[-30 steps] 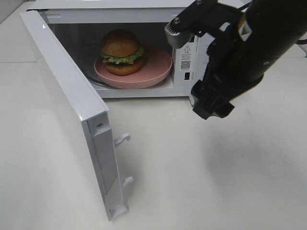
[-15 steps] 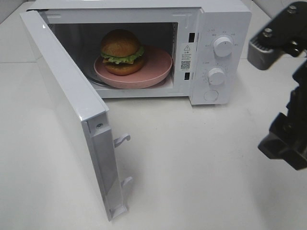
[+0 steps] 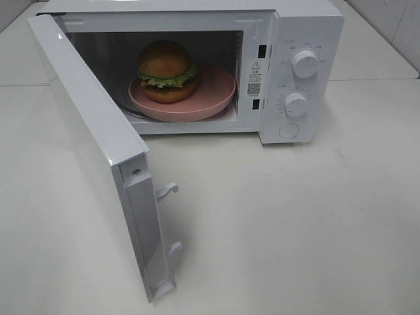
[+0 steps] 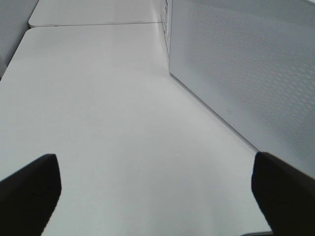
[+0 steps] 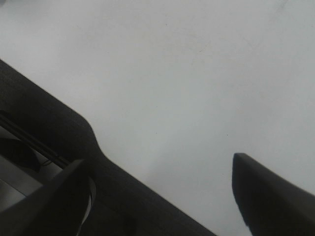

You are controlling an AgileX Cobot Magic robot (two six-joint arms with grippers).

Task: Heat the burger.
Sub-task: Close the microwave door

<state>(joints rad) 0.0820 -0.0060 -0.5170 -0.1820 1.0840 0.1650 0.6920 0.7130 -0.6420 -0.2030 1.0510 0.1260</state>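
The burger [image 3: 165, 71], with a brown domed bun and a green lettuce edge, sits on a pink plate [image 3: 215, 93] inside the open white microwave [image 3: 308, 26]. The microwave door [image 3: 85, 131] swings out to the left. Neither gripper shows in the exterior high view. In the left wrist view my left gripper [image 4: 157, 196] is open, its dark fingertips [image 4: 29, 189] wide apart over bare white table beside the door's perforated panel [image 4: 246, 73]. In the right wrist view my right gripper [image 5: 167, 196] is open over white table with nothing between its fingers [image 5: 270, 194].
Two white knobs [image 3: 306, 63] [image 3: 296, 104] and a round button [image 3: 288, 130] sit on the microwave's right panel. Two latch hooks [image 3: 168, 190] stick out of the door's edge. A dark band [image 5: 49, 128] crosses the right wrist view. White table [image 3: 295, 230] spreads in front.
My right arm has pulled back from in front of the microwave's panel to the right and left the exterior high view. Burger, plate and door have not moved.
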